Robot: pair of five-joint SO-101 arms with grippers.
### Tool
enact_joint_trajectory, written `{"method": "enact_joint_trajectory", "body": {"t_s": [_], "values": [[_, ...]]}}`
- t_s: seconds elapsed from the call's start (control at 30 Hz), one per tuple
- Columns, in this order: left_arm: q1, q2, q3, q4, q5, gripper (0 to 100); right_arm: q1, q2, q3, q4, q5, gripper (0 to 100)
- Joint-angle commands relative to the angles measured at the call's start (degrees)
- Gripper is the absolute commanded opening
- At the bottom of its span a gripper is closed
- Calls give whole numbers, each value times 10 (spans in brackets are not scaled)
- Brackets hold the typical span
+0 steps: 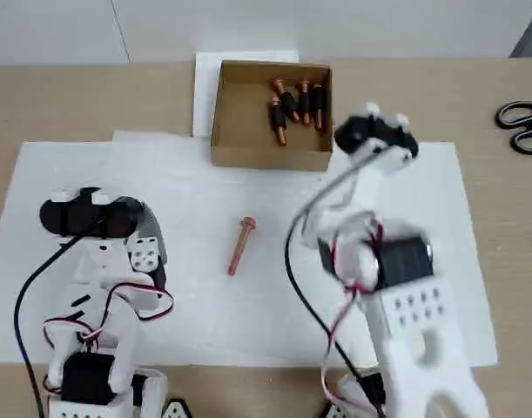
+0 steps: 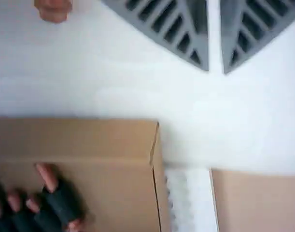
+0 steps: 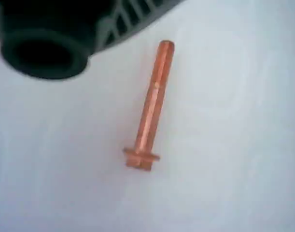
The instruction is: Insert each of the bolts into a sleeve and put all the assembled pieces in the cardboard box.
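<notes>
A loose copper bolt (image 1: 239,246) (image 3: 149,106) lies on the white paper between the two arms. In the right wrist view my right gripper (image 3: 65,29) is shut on a black sleeve (image 3: 43,55), held just above the paper beside the bolt's threaded end, its open bore facing the camera. My left gripper (image 2: 215,67) hangs over the paper at the left (image 1: 151,252), its grey fingers slightly apart with nothing between them. The cardboard box (image 1: 248,152) (image 2: 108,140) at the back holds several assembled bolt-and-sleeve pieces (image 1: 292,104) (image 2: 50,203).
White paper (image 1: 187,313) covers the middle of the wooden table. Black scissors (image 1: 522,122) lie at the far right edge. The right arm (image 1: 379,261) folds over the paper close to the box's front right corner.
</notes>
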State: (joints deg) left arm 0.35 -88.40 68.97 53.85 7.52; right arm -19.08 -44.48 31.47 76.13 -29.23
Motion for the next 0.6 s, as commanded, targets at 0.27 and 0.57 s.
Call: {"method": "enact_joint_trajectory", "body": {"t_s": [0.27, 0.57], "values": [[71, 148, -201, 163, 4, 7, 73, -314, 363, -293, 126, 4], [91, 463, -380, 164, 108, 6, 96, -464, 484, -330, 184, 3]]}}
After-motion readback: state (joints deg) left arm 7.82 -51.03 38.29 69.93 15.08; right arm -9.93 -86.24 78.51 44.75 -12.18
